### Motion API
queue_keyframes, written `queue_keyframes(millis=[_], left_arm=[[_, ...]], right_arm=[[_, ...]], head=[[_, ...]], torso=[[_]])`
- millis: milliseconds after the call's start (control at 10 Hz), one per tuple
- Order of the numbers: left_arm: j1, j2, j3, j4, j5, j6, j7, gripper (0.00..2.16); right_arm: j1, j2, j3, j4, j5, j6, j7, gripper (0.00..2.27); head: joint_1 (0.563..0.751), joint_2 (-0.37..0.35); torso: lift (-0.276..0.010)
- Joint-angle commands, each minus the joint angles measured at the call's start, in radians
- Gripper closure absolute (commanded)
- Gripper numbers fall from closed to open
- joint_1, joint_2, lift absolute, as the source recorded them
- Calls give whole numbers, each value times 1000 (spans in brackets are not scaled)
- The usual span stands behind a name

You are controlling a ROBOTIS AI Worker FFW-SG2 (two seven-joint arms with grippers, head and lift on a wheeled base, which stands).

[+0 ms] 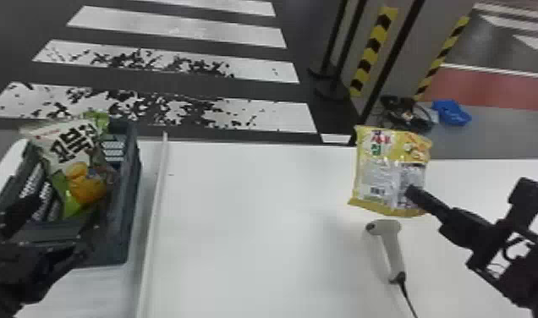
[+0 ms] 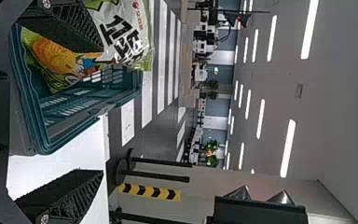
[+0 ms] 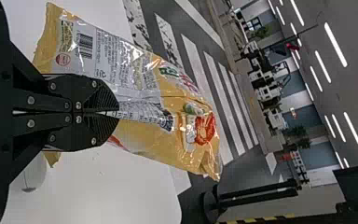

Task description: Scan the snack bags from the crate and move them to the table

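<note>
"Head view: what's looking risky?"

"Yellow bag (image 1: 376, 165) is hanging over the counter (image 1: 247, 220), right hand (image 1: 412, 193) clamping it. Scanner (image 1: 391, 243) is lying near the bag's lower edge. Bag sagging or swinging low could be knocking the scanner off its spot."

"Left wrist view?"

"Left hand (image 2: 103, 111) is sitting at the crate (image 2: 32, 112), fingers apart, holding nothing. One finger is overlapping the green-and-white bag (image 2: 126, 28) inside; can't tell if it's touching. Bad approach from there could be snagging film or the crate rim."

"Right wrist view?"

"Fingers are pinching a fold of the yellow bag's back. Barcode (image 3: 86, 45) is showing near the pinch. Narrow grip, slick film: bag might end up pivoting or slipping out. Harder squeeze might be creasing the code and spoiling the scan."
</note>
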Motion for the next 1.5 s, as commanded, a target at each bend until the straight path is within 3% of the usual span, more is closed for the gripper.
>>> queue_keyframes(millis=[0, 200, 400, 700, 1000, 1400], left_arm=[[0, 2, 0, 15, -2, -3, 0, 66], [0, 5, 0, 23, 0, -9, 0, 66], [-5, 8, 5, 29, 5, -9, -2, 66], [-54, 28, -29, 81, 20, -21, -3, 66], [-84, 37, -54, 115, 29, -31, -8, 66], [-112, 44, -77, 133, 37, -34, -6, 66]], right_arm=[[-48, -33, -14, 96, 21, -35, -15, 2243], [-83, -45, -23, 204, 73, -123, -49, 2243], [-143, -99, -19, 337, 148, -194, -70, 2243], [-180, -200, -20, 503, 259, -308, -147, 2243], [-224, -268, -17, 668, 331, -378, -187, 2243], [-257, -282, 46, 782, 444, -439, -267, 2213]], head=[[695, -253], [695, -296], [695, -349], [695, -350], [695, -350], [695, -350]], torso=[[-95], [-95], [-95], [-95], [-95], [-95]])
